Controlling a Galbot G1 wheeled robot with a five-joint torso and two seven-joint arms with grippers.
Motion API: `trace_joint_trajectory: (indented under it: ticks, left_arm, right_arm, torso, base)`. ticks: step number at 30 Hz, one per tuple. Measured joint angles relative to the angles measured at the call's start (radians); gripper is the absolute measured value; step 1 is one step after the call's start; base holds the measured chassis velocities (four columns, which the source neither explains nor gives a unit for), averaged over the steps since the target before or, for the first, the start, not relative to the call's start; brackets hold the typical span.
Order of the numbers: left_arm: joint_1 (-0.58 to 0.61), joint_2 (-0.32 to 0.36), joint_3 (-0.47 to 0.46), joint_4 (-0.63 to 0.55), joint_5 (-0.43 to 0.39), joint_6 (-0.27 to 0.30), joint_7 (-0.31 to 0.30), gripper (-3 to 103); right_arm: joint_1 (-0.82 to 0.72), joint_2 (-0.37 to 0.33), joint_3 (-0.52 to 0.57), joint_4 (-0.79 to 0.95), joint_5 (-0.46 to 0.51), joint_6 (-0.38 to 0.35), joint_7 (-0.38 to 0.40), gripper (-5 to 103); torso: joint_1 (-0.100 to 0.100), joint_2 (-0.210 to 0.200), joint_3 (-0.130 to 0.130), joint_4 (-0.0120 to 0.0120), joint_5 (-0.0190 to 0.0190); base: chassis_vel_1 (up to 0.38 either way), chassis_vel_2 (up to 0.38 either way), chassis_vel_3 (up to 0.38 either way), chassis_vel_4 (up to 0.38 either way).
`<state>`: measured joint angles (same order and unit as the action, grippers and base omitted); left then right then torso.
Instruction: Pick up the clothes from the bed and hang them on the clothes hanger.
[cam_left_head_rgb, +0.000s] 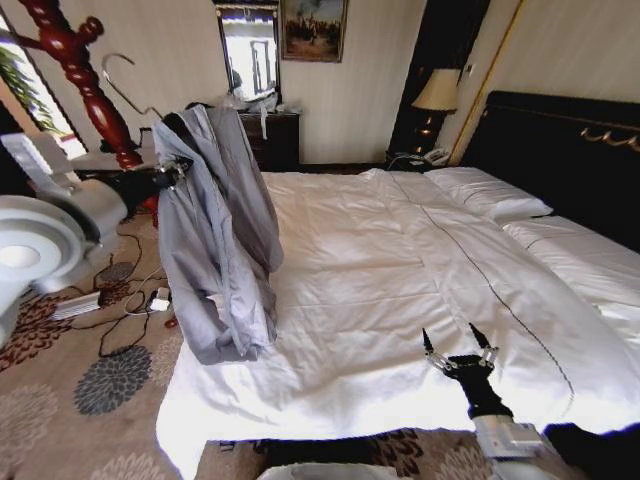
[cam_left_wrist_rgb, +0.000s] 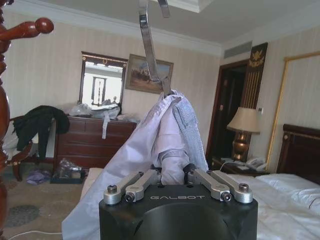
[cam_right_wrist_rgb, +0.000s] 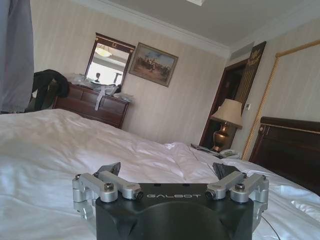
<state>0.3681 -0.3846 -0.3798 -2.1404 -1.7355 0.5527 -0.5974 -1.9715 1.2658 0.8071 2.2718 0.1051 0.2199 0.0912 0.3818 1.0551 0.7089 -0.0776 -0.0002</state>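
Cream striped walls (cam_right_wrist_rgb: 190, 95). Floral patterned carpet (cam_left_head_rgb: 100, 385). Dark wood dresser (cam_left_wrist_rgb: 92, 142) beneath mirror (cam_left_wrist_rgb: 101, 82) and framed painting (cam_left_wrist_rgb: 147, 74). Bedside lamp (cam_right_wrist_rgb: 226, 125), unlit. Red coat stand (cam_left_head_rgb: 85, 75) at left.

From the head we look down across the bed (cam_left_head_rgb: 400, 300); both wrist cameras face the far wall, sharing its mirror (cam_left_wrist_rgb: 102, 82) and painting (cam_right_wrist_rgb: 152, 64).
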Motion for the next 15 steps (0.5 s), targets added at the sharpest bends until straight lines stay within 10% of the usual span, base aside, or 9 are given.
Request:
trace_joint_trajectory:
  ticks: [15]
  left_arm:
    - [-0.532,-0.231,0.454,0.201,-0.039,0.049,-0.13,16]
  right_arm:
    - [0.0,0.0,0.0,0.0,0.0,0.0,0.0,100]
  torso:
    - [0.0,0.0,0.0,-0.0006,0.0003]
  base:
    - [0.0,0.0,0.0,0.0]
